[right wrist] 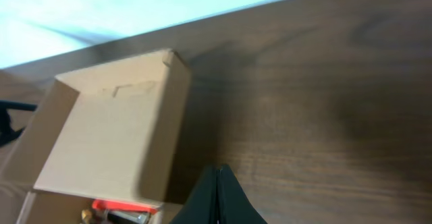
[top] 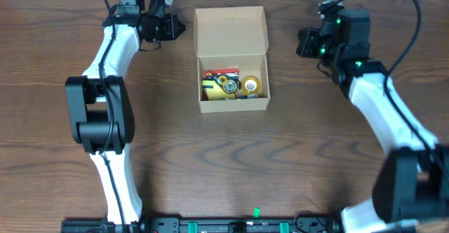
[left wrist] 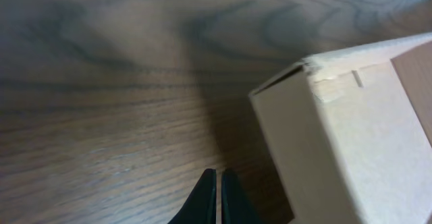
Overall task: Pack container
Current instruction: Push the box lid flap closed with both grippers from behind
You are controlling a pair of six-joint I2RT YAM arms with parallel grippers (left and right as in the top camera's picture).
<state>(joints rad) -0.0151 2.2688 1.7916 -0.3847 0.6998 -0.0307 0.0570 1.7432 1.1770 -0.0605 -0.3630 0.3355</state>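
While the dark wood tabletop [top: 316, 156] spreads under both arms, I see the cardboard box [top: 235, 105] at its far middle, its flap lid thrown back toward the far edge. My left claw [top: 177, 28] is clenched on nothing just left of the lid. My right claw [top: 302, 42] is likewise clenched and empty, right of the box. Inside lie a red packet [top: 221, 74] and a yellow tape roll [top: 252, 85].

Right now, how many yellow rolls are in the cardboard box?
2. The right yellow roll sits at the right end of the open cardboard box; the middle yellow roll lies beside it. Others may be hidden underneath.
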